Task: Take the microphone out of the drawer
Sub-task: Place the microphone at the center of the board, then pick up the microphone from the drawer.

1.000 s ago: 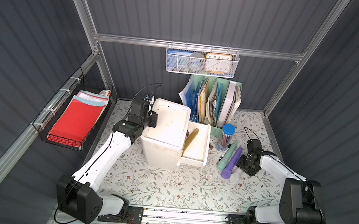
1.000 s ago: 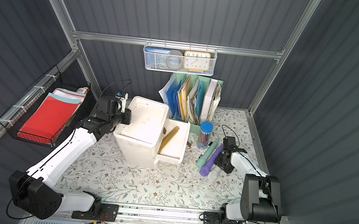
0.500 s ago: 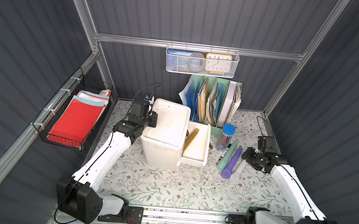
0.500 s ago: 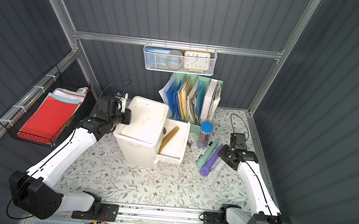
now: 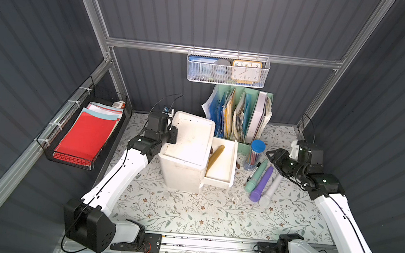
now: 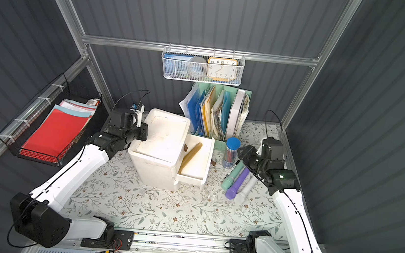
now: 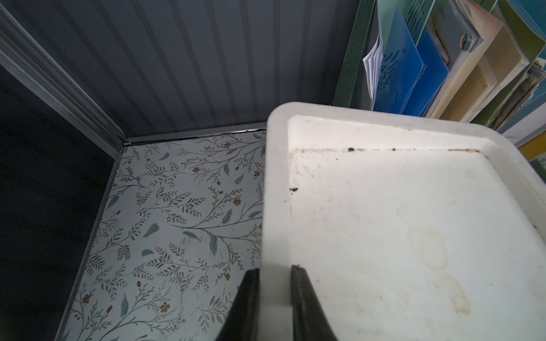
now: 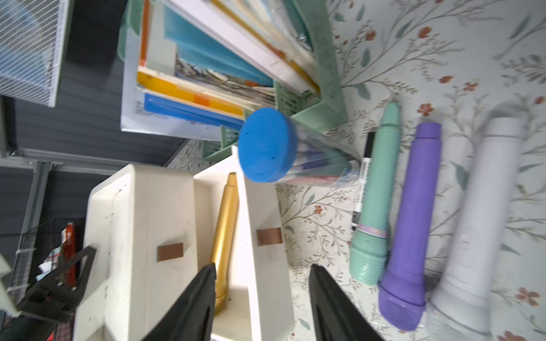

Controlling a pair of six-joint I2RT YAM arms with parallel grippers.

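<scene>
Empty, half-open right pincer (image 8: 263, 267) has lifted from the white microphone (image 8: 413, 206); left pincer (image 7: 274, 268) still clamps drawer unit (image 7: 384, 221) rim.

— What do the walls look like?
— The walls (image 5: 233, 15) are dark grey with long stripes. They stand on the left, the right and the far side. Shiny metal bars (image 5: 153, 45) run along the corners.
— And down low?
— There is a table top (image 5: 187, 212) with little leaves and flowers. It is bright at the near side.
— Does anything hang up?
— A white wire basket (image 5: 226, 83) hangs on the far bar, with a clock (image 5: 246, 71) in it. A black basket (image 5: 69, 160) on the left holds red paper (image 5: 85, 135).
</scene>
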